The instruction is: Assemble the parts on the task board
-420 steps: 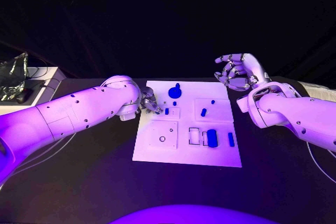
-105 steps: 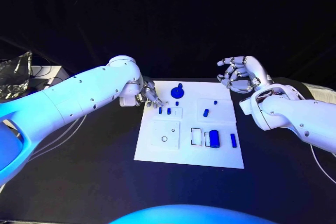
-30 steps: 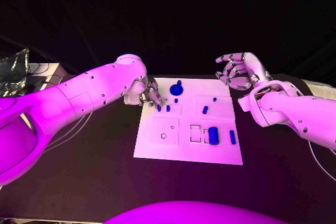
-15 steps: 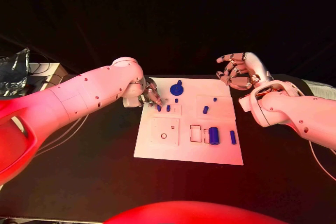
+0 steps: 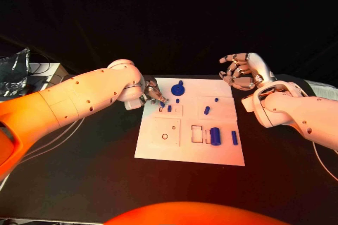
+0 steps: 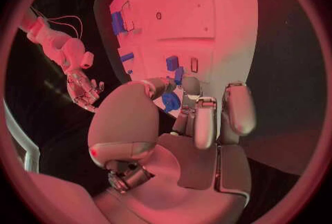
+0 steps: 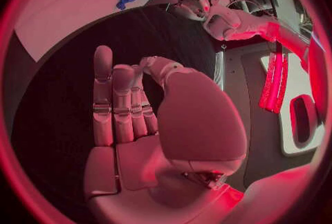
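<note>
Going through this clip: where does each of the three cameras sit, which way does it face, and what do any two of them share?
Head view: on the head, looking down at the task board; both arms come in.
Left wrist view: behind the left hand, facing the board; a blue part sits at its fingers.
Right wrist view: behind the right hand, raised off the board.
Shared: all three show the board.

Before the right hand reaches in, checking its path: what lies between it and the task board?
In the head view, only bare black table separates the right hand from the task board.
</note>
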`<state>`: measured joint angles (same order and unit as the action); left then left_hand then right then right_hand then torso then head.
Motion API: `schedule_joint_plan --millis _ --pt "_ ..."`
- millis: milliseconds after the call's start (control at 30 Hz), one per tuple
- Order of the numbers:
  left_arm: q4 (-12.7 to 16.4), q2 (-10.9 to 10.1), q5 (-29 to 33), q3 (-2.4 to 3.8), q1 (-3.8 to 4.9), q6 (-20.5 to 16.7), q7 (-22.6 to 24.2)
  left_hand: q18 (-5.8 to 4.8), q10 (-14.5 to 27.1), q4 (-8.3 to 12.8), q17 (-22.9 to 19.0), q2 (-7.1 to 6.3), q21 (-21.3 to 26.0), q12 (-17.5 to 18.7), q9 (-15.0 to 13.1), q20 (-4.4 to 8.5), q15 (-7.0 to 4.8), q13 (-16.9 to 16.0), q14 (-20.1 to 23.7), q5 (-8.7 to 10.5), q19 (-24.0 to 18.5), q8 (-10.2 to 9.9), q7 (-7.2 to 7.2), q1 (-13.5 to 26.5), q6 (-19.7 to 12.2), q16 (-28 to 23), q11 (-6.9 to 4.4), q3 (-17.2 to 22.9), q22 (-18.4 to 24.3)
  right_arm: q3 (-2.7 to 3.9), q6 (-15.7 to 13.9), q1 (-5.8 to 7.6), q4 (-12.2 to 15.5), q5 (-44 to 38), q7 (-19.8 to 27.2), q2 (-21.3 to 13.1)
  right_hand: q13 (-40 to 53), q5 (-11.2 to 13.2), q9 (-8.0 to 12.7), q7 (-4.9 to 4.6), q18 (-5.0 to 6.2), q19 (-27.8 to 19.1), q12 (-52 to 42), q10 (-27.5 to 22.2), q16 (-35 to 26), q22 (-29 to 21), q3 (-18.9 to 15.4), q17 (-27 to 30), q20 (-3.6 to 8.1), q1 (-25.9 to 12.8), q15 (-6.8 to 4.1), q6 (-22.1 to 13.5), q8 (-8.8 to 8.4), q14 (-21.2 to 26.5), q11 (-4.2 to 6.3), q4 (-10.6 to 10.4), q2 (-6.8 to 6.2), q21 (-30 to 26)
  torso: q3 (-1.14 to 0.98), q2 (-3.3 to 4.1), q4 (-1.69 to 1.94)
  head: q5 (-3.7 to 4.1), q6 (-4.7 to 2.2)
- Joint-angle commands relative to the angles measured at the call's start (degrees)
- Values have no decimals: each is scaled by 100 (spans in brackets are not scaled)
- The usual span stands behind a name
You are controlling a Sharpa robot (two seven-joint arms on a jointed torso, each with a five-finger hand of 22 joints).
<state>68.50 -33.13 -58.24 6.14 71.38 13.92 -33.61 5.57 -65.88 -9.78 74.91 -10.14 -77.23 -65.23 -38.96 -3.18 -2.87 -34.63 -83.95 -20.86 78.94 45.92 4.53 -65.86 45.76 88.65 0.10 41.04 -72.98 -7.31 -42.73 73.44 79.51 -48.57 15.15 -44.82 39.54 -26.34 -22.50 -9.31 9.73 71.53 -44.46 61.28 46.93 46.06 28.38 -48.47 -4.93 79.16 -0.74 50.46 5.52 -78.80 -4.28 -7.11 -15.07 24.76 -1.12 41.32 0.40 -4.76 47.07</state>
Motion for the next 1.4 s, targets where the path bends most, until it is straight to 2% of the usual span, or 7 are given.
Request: schedule_joint_plan --millis 33,233,433,633,867,1133,1400 --pt "125 -45 67 5 -7 -365 123 -106 -61 1038 1291 -54 -31 -26 -201 10 -46 -8 -529 -32 33 25 -2 -8 47 35 -9 1024 -11 2 48 -2 -1 -27 46 -6 -8 -23 -9 -28 60 42 -27 -41 -21 0 2 -8 -2 -66 12 -3 21 -35 12 -39 -4 -38 1 0 3 -1 -3" --pt "337 -157 -164 1 -17 -537 162 -110 -77 1045 1299 -62 -42 -24 -199 15 -51 -13 -532 -33 43 22 -6 -7 60 38 -14 1039 -24 2 46 -2 2 -24 48 -15 -8 -23 -9 -28 60 42 -27 -41 -21 0 2 -8 -2 -66 12 -3 21 -35 12 -39 -4 -38 -6 0 -5 -6 -3" --pt "606 -332 -549 -29 -85 -826 219 -112 -99 1051 1314 -75 -50 -24 -195 20 -55 -23 -538 -32 51 18 -12 -3 78 45 -19 1056 -33 2 44 -2 9 -22 46 -37 -8 -23 -9 -28 60 42 -27 -41 -21 0 2 -8 -2 -66 12 -3 21 -35 12 -39 -4 -38 -6 -6 5 -5 0" --pt "919 -562 -931 -92 -235 -1318 305 -121 -136 1053 1315 -95 -78 -19 -189 29 -64 -30 -540 -26 78 11 -22 6 110 45 -29 1086 -68 2 34 -2 12 -21 53 -52 -11 -26 -11 -26 61 42 -32 -44 -32 -3 4 -9 -3 -77 12 -4 21 -36 13 -42 -3 -44 -5 -17 22 7 3" --pt "1217 -766 -1312 -119 -450 -1868 425 -130 -180 1056 1304 -127 -109 1 -178 44 -79 -22 -537 -21 108 -3 -37 15 151 39 -44 1136 -105 2 24 -2 8 -21 70 -64 -11 -26 -11 -26 61 42 -32 -44 -32 -3 4 -9 -3 -77 12 -4 21 -36 13 -42 -3 -44 -4 -41 49 24 16" --pt "1319 -799 -1558 -127 -596 -2232 552 -139 -228 1051 1299 -160 -138 14 -169 57 -93 -28 -537 -17 137 -17 -50 24 189 35 -57 1182 -141 2 22 -7 7 -21 80 -69 -13 -29 -11 -25 62 42 -35 -48 -38 -5 7 -12 -3 -75 10 -5 20 -36 15 -36 -6 -48 1 -33 35 26 6" --pt "1328 -759 -1720 -139 -677 -2373 652 -141 -239 1049 1299 -169 -144 19 -166 61 -97 -26 -537 -15 143 -21 -54 27 199 35 -61 1193 -148 2 24 -13 11 -18 83 -80 -13 -29 -11 -25 62 42 -35 -48 -38 -5 7 -12 -3 -75 10 -5 20 -36 15 -36 -6 -48 -7 -24 36 35 13"
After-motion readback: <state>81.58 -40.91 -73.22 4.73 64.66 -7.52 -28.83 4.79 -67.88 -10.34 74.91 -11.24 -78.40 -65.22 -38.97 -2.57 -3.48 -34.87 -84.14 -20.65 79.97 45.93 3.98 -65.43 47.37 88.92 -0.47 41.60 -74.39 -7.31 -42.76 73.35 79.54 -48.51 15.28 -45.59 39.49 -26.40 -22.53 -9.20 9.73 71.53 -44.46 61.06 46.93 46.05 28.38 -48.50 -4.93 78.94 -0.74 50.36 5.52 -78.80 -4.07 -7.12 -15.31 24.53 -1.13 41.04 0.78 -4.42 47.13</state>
